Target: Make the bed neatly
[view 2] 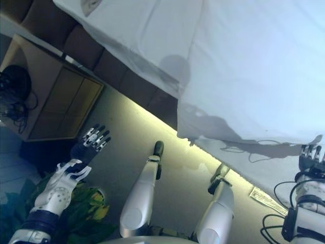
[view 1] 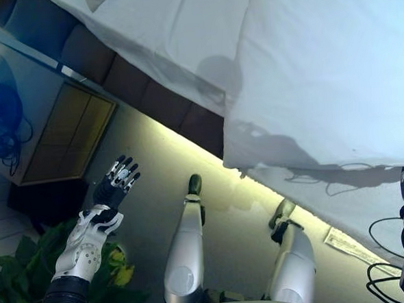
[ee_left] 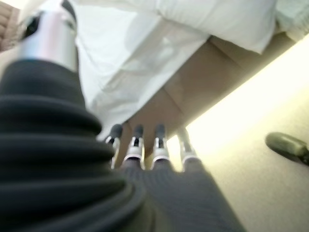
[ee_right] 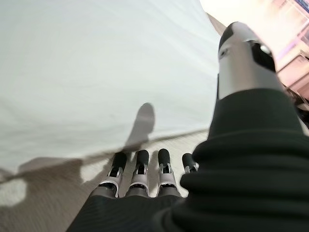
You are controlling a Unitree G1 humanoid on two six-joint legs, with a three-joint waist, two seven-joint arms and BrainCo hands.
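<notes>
The bed fills the upper part of the eye views: a white duvet (view 1: 320, 69) lies over a white sheet (view 1: 174, 29), and its edge hangs over the bed's dark brown side (view 1: 143, 93). My left hand (view 1: 117, 181) is open with straight fingers, held over the floor in front of the bed's side, touching nothing. Its wrist view shows the fingers (ee_left: 145, 145) pointing at the brown side and the hanging sheet (ee_left: 125, 72). My right hand (view 2: 311, 158) is open at the right edge, by the duvet's hanging edge; its fingers (ee_right: 140, 169) are straight below the duvet (ee_right: 96, 72), holding nothing.
A wooden nightstand (view 1: 56, 119) stands left of the bed with a dark bundle of headphones and cables (view 1: 1, 116) on it. A green plant (view 1: 31, 272) is at the lower left. A paper sheet (view 1: 352, 247) lies on the floor by the bed.
</notes>
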